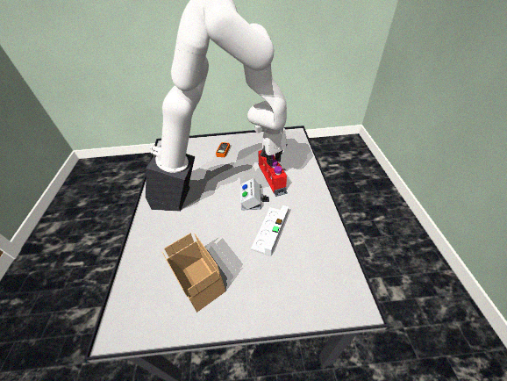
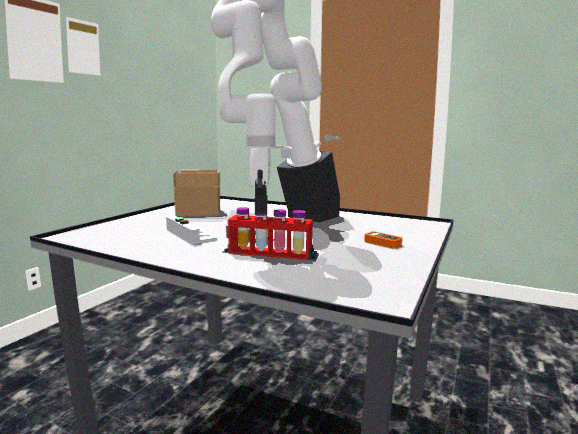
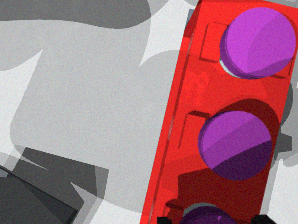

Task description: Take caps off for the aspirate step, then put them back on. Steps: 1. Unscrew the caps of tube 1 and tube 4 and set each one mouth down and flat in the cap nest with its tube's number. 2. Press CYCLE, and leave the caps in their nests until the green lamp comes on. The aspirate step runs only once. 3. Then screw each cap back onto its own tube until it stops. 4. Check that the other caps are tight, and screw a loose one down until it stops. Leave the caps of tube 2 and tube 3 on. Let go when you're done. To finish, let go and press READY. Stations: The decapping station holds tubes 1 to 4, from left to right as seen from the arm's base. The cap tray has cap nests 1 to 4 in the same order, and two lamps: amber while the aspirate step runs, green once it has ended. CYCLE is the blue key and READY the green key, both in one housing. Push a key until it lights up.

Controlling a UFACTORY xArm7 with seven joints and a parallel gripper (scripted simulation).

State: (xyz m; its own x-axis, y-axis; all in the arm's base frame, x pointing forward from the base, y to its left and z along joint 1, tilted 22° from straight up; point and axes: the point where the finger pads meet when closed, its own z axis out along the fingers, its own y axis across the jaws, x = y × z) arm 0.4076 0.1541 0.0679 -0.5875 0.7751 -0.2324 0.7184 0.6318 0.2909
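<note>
Four purple-capped tubes stand in the red decapping station [image 2: 270,245]. Gripper [image 2: 260,200], fingers part-open and grasping nothing, is poised over the second tube's cap [image 3: 207,218], which the wrist frame cuts off. Cap tray [image 1: 270,230] well apart; lamp colours indistinct.

The arm [image 1: 206,53] arches over, tool [image 2: 260,199] pointing down, half open.
</note>
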